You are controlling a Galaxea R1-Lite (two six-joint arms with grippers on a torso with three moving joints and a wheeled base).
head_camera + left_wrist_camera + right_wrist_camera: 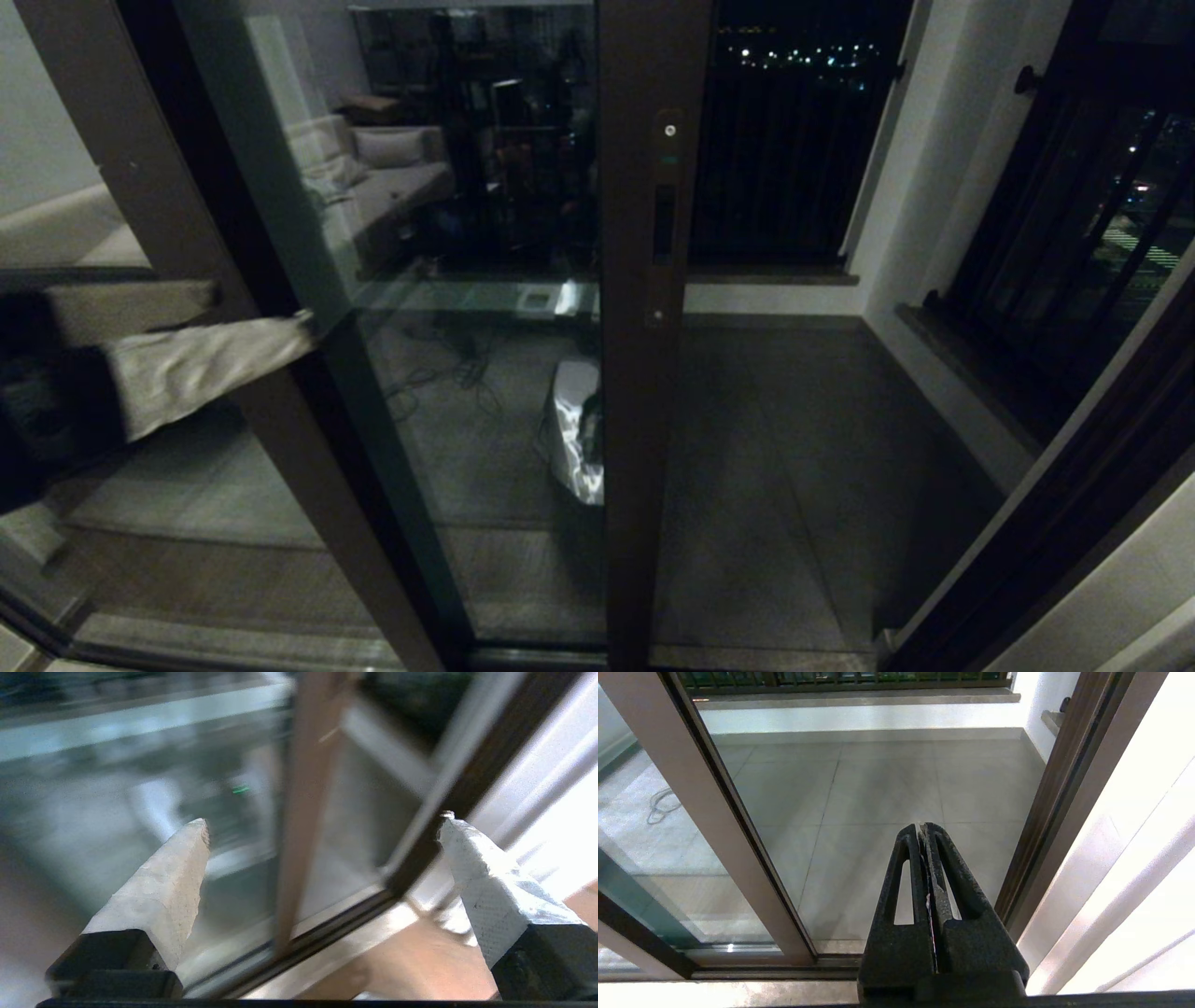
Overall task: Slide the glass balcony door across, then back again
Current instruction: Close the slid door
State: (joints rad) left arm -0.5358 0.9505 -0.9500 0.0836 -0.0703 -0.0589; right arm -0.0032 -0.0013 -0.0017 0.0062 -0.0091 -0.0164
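The glass balcony door [467, 280] stands partly across the opening. Its brown handle stile [644, 420] is near the middle of the head view, with a slot handle [664, 224] and a small round lock [669, 130]. My left gripper [301, 325] reaches in from the left, its tip in front of a plain brown upright [280, 429] at the glass's left side. In the left wrist view that gripper [322, 821] is open, with a brown upright [303, 812] between the spread fingers. My right gripper [923, 826] is shut on nothing, low before the open doorway, beside the door's stile [705, 826].
Right of the handle stile the doorway opens onto the tiled balcony floor [775, 448]. The dark door jamb [1074, 485] bounds it on the right. A floor track [752, 966] runs along the threshold. A cable [658, 805] lies on the floor behind the glass.
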